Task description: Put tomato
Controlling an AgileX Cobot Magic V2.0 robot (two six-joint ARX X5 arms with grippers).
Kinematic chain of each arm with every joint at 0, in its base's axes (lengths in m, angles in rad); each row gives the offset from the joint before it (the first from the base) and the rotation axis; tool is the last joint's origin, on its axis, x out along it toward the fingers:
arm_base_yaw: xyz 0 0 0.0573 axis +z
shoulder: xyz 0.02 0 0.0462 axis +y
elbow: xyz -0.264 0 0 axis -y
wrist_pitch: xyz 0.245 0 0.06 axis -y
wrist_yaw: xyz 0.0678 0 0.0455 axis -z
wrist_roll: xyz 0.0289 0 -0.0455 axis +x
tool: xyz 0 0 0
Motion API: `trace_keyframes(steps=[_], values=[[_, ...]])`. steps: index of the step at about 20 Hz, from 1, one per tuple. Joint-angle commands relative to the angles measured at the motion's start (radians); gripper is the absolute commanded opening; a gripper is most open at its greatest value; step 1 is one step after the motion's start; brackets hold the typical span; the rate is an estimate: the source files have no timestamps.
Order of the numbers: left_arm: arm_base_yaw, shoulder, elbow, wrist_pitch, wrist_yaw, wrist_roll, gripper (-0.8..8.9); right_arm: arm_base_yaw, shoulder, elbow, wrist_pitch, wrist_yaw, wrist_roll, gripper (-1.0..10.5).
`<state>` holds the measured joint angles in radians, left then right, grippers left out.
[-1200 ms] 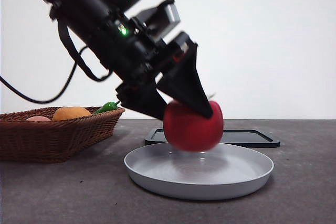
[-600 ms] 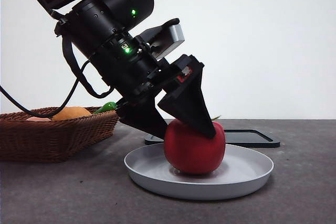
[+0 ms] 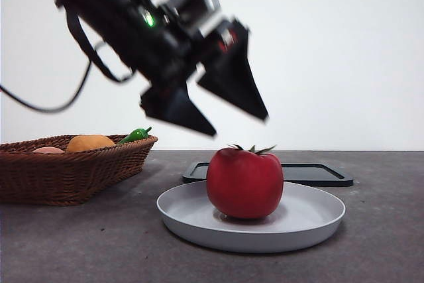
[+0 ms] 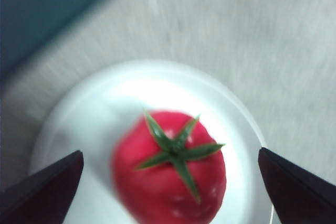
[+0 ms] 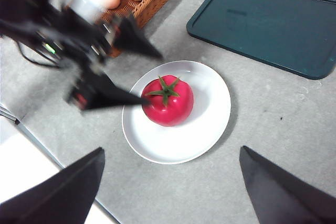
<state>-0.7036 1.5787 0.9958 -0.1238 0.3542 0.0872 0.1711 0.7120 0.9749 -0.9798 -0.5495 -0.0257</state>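
The tomato (image 3: 245,183) sits upright on the white plate (image 3: 311,220), calyx up, a little off the plate's centre. Nothing grips it.

Left gripper (image 3: 242,126): hangs in the air above the tomato, tilted, jaws spread wide apart. In the front view both black jaw tips end clear of the fruit, with open background showing between the tips and the calyx. In the left wrist view the tomato (image 4: 170,179) lies between the two jaws, well apart from each, seen from above with the plate (image 4: 100,108) around it.

Right gripper (image 5: 170,182): high above the table, jaws wide apart, holding nothing. Its camera looks down on the plate (image 5: 202,124), on the tomato (image 5: 168,100) and on the left gripper (image 5: 144,77), whose jaws are above the fruit without touching it.

Relative to the plate: a dark flat tray (image 3: 315,173) lies just behind it; a wicker basket (image 3: 73,173) stands beside it, apart from it, holding an orange round fruit (image 3: 89,142), a green pepper (image 3: 136,134) and a pale pinkish item only partly visible.
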Motion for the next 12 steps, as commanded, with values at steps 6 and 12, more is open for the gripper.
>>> trace_keyframes(steps=[6, 12], values=[[0.121, -0.279, 0.026, -0.097, 0.002, -0.005, 5.31, 0.003, 0.005, 0.018, 0.006, 0.000, -0.001, 4.1], [0.320, -0.495, 0.026, -0.306, 0.011, -0.006, 5.31, 0.003, 0.006, 0.018, 0.007, 0.000, -0.002, 4.1]])
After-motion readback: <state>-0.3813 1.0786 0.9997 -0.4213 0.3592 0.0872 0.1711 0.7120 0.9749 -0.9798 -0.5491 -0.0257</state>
